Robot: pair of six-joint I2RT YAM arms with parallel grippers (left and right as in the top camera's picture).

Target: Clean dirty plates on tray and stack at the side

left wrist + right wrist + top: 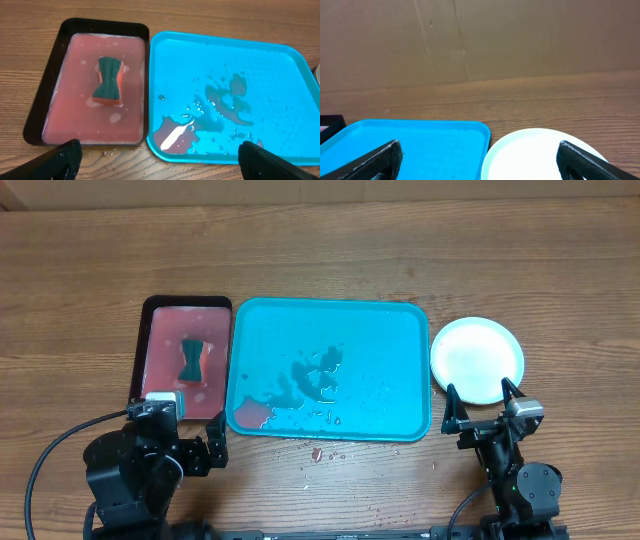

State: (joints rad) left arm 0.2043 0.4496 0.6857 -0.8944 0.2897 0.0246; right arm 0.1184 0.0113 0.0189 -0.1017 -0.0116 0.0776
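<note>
The turquoise tray (400,330) lies mid-table with no plates on it, only water and red sauce puddles (318,378). It also shows in the left wrist view (270,65) and the right wrist view (420,145). A white plate (477,360) lies on the table just right of the tray, seen too in the right wrist view (535,155); whether other plates lie under it I cannot tell. No lime-green or cyan plate shows. My left gripper (190,442) is open and empty by the tray's front left corner. My right gripper (484,408) is open and empty at the plate's front edge.
A black-rimmed tray (186,310) of reddish water stands left of the turquoise tray, with a green-and-orange sponge (192,358) in it, also in the left wrist view (109,81). Sauce drops (316,452) speckle the table in front. A brown wall rises behind (470,40).
</note>
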